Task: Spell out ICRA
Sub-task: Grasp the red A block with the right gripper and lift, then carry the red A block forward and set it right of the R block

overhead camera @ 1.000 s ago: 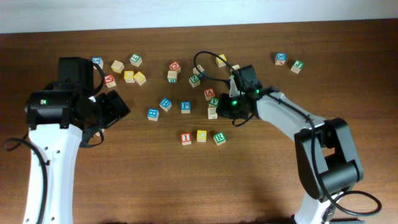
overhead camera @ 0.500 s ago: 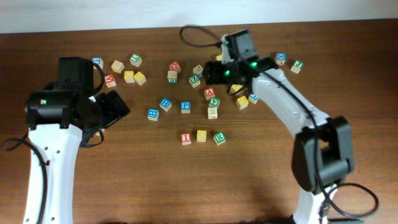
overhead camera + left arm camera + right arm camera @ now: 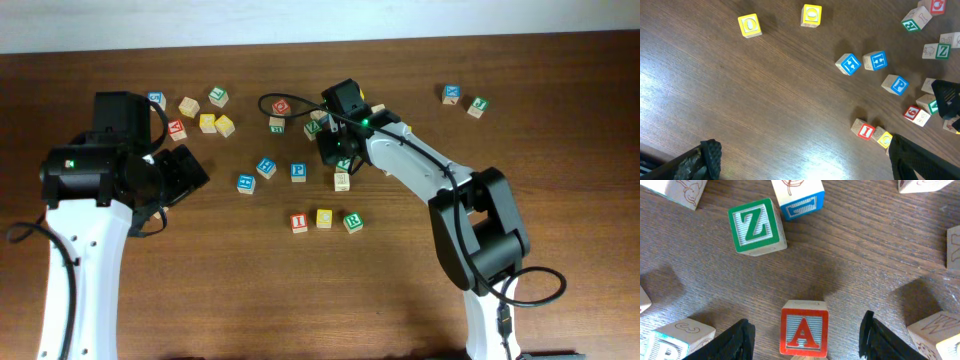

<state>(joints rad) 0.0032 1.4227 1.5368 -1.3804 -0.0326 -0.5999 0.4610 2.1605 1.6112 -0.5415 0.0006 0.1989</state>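
Observation:
Three cubes stand in a row near the table's middle: red I, yellow C and green R. The left wrist view also shows the I and the C. The red A cube lies on the table between the fingers of my right gripper, which is open with a gap on each side. From overhead, the right gripper hides the A. My left gripper hovers open and empty at the left, far from the row.
A green Z cube and a blue cube lie just beyond the A. A blue P cube and a plain cube sit above the row. Several more cubes are scattered along the back, with two at the far right.
My right gripper was shut low near the cluster, swung up toward the back and opened, then came left and down around the A. The left arm has not moved.

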